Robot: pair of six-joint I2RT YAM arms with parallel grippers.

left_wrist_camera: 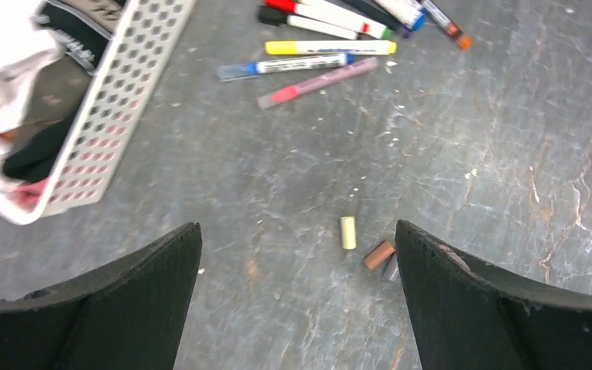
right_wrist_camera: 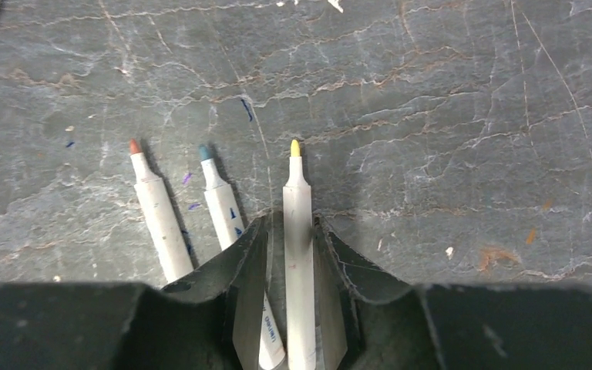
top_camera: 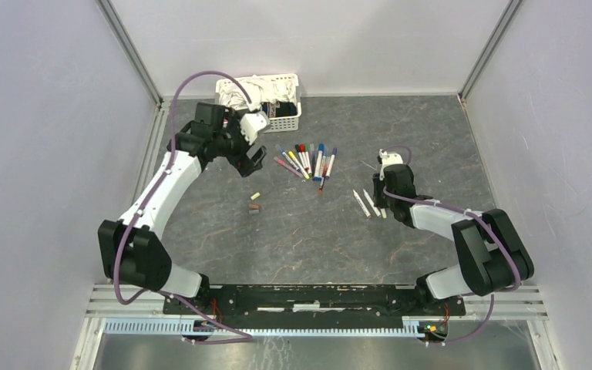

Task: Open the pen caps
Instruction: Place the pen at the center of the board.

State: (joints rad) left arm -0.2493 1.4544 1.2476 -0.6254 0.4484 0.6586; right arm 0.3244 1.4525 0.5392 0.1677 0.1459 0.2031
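Note:
Several capped pens [top_camera: 306, 160] lie fanned in the middle of the table, also at the top of the left wrist view [left_wrist_camera: 327, 48]. Three loose pen caps lie on the table: yellow [left_wrist_camera: 348, 232], brown [left_wrist_camera: 379, 254] and grey [left_wrist_camera: 390, 267]. My left gripper [left_wrist_camera: 297, 227] hangs wide open and empty above them. Three uncapped pens lie side by side on the right, brown-tipped [right_wrist_camera: 158, 220], blue-tipped [right_wrist_camera: 220, 204] and yellow-tipped [right_wrist_camera: 297, 208]. My right gripper [right_wrist_camera: 290, 223] is low over the table. The yellow-tipped pen lies between its fingers, with a slim gap at the left pad.
A white slotted basket [top_camera: 287, 119] holding cloths stands at the back, just behind my left gripper; its wall [left_wrist_camera: 116, 116] fills the left wrist view's upper left. Grey enclosure walls close off the left, right and back.

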